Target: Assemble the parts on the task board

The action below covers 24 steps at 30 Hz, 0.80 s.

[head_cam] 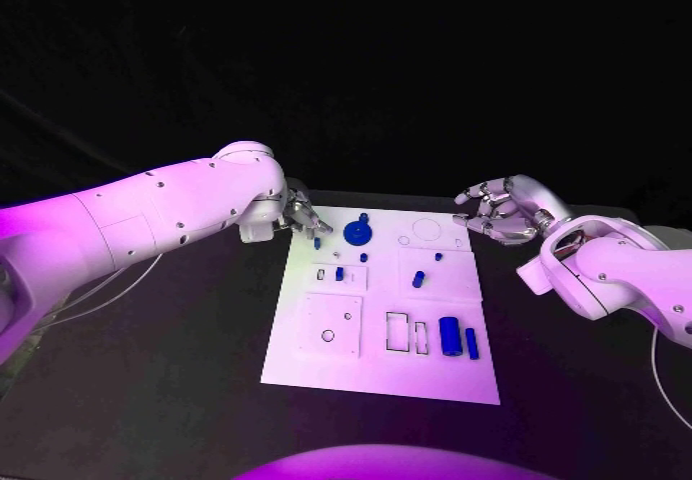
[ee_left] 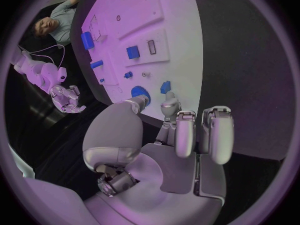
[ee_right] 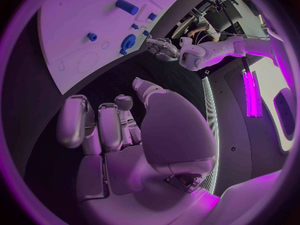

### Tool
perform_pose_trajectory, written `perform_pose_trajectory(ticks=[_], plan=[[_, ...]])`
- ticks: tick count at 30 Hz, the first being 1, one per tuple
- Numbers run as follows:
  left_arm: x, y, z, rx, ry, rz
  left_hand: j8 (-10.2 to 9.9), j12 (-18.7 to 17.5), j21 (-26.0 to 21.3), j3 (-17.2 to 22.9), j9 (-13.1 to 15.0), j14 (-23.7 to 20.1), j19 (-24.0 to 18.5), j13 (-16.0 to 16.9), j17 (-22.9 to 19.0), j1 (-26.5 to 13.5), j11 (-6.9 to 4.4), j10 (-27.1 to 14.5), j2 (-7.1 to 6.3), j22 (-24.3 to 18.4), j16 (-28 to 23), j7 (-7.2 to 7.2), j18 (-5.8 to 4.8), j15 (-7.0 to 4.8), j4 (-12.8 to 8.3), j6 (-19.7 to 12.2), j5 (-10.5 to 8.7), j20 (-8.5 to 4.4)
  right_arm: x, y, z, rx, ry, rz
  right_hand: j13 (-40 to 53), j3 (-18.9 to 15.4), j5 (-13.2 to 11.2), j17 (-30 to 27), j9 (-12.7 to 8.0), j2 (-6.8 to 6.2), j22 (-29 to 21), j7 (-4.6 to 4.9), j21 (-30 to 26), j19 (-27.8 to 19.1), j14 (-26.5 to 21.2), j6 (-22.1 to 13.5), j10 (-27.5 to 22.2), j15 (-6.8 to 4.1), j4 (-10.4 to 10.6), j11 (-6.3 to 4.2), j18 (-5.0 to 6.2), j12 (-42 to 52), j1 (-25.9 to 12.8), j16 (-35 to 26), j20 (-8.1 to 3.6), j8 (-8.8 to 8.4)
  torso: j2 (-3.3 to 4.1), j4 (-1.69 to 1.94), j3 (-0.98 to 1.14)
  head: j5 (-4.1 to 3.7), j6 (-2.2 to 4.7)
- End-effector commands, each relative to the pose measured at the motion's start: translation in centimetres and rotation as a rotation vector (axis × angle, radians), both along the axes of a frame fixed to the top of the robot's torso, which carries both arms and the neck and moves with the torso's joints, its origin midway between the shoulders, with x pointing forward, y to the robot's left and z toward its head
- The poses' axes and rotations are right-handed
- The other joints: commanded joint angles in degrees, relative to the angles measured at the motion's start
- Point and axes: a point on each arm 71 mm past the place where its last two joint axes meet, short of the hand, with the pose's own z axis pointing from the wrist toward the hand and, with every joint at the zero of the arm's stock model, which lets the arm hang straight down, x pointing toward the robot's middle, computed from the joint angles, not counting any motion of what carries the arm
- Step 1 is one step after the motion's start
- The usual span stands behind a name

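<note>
The white task board [head_cam: 433, 370] lies mid-table. At its far end a blue gear [head_cam: 358, 234] sits on it, with a small blue piece [head_cam: 319, 242] beside it near the far left edge. My left hand [head_cam: 296, 215] hovers over that corner, fingers apart and empty. In the left wrist view its fingertips [ee_left: 169, 106] are just short of the small piece [ee_left: 165, 87] and the gear [ee_left: 140, 92]. My right hand [head_cam: 498, 210] hangs beyond the far right corner, fingers loosely curled and holding nothing. A blue cylinder [head_cam: 450, 336] and a blue bar [head_cam: 472, 343] lie near the front right.
Small blue pieces [head_cam: 418, 278] are set in the board's middle rows, and rectangular cut-outs [head_cam: 397, 331] lie left of the cylinder. Black tabletop [head_cam: 173, 360] surrounds the board on all sides. My left forearm [head_cam: 159, 215] stretches over the table's left part.
</note>
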Motion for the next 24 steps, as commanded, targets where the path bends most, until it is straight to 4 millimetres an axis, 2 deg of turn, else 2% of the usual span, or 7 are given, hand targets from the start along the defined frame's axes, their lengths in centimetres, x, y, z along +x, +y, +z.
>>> perform_pose_trajectory(ticks=[1,9,18,24], plan=[[0.10,-0.04,-0.09,0.013,0.008,-0.024,-0.2,0.6,-0.1,-0.5,-0.2,6.0,3.9,0.5,15.1,0.7,0.28,0.4,-0.01,9.3,0.2,0.08,0.50,0.33,0.0,0.6,0.03,0.36,-0.03,0.13,-0.01,-0.001,-0.005,0.013,0.0,0.0,-0.4,0.1,0.1,-0.08,0.1,0.07,-0.2,0.2,-0.1,-0.3,-0.2,-0.32,0.3,-0.08,0.83,0.0,0.1,-0.3,-0.30,0.36,0.00,-0.05,0.01,0.08,-0.09],[0.28,0.14,-0.17,0.027,0.014,-0.029,0.0,0.8,0.0,-0.7,-0.3,6.0,4.0,0.8,15.1,1.0,0.21,0.6,0.16,9.5,0.2,-0.01,0.46,0.30,0.0,1.2,0.05,0.35,-0.03,0.10,-0.01,-0.002,-0.005,0.011,0.0,0.0,-0.4,0.1,0.1,-0.08,0.1,0.07,-0.2,0.2,-0.1,-0.3,-0.2,-0.32,0.3,-0.08,0.83,0.0,0.1,-0.3,-0.30,0.36,-0.06,0.10,0.05,-0.16,-0.16],[0.40,-0.24,-0.42,0.033,0.035,-0.048,0.0,0.9,0.0,-0.8,-0.6,6.0,4.0,0.8,15.1,1.9,0.14,0.6,0.30,9.5,0.2,-0.08,0.45,0.23,-0.2,1.5,0.14,0.34,-0.02,0.20,-0.01,-0.001,-0.005,0.013,0.0,0.0,-0.3,0.1,0.1,-0.02,0.1,0.04,-0.2,0.3,-0.1,-0.2,0.0,-0.35,0.3,-0.11,0.82,0.1,0.1,-0.2,-0.33,0.45,-0.03,0.03,-0.06,-0.14,-0.29],[0.44,-0.42,-0.59,0.032,0.043,-0.054,0.0,1.0,0.1,-0.8,-0.6,6.0,4.0,0.9,15.1,2.1,0.12,0.7,0.41,9.6,0.2,-0.09,0.44,0.22,-0.2,1.6,0.16,0.33,-0.01,0.28,-0.02,-0.001,-0.005,0.015,0.0,0.0,-0.3,0.1,0.1,-0.02,0.1,0.04,-0.2,0.3,-0.1,-0.2,0.0,-0.35,0.3,-0.11,0.82,0.1,0.1,-0.2,-0.33,0.45,-0.04,0.07,0.00,-0.21,-0.34]])
